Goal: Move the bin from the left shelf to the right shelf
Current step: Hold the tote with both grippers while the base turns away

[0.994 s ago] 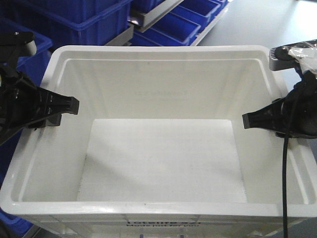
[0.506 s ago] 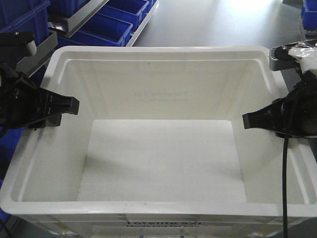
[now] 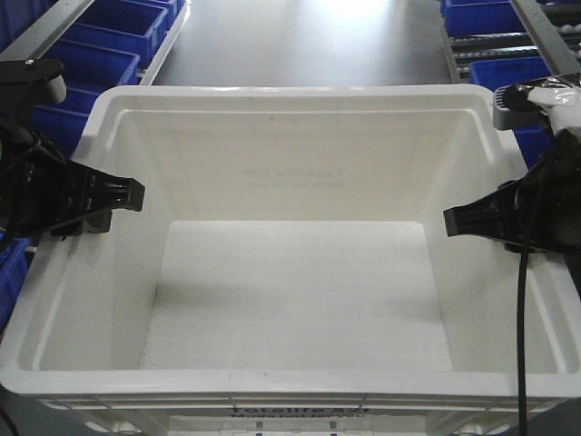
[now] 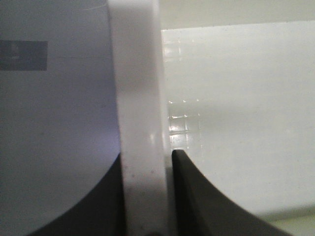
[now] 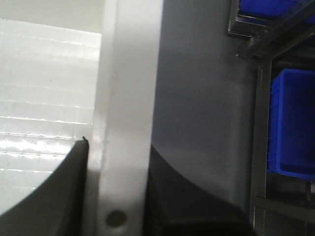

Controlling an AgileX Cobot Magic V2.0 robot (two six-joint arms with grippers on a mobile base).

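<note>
A large empty white bin fills the front view, held between my two arms. My left gripper is shut on the bin's left rim, one black finger inside the wall and one outside. In the left wrist view the rim runs between the jaws of the left gripper. My right gripper is shut on the bin's right rim. In the right wrist view the rim sits clamped in the right gripper.
Blue bins on a shelf stand at the far left. More blue bins on a roller shelf show at the upper right. Grey floor lies between them. The right wrist view shows a metal shelf frame holding a blue bin.
The background has slid left: the left shelf's blue bins moved toward the left edge and the right shelf came into view. The bin and both grippers keep their places in the view.
</note>
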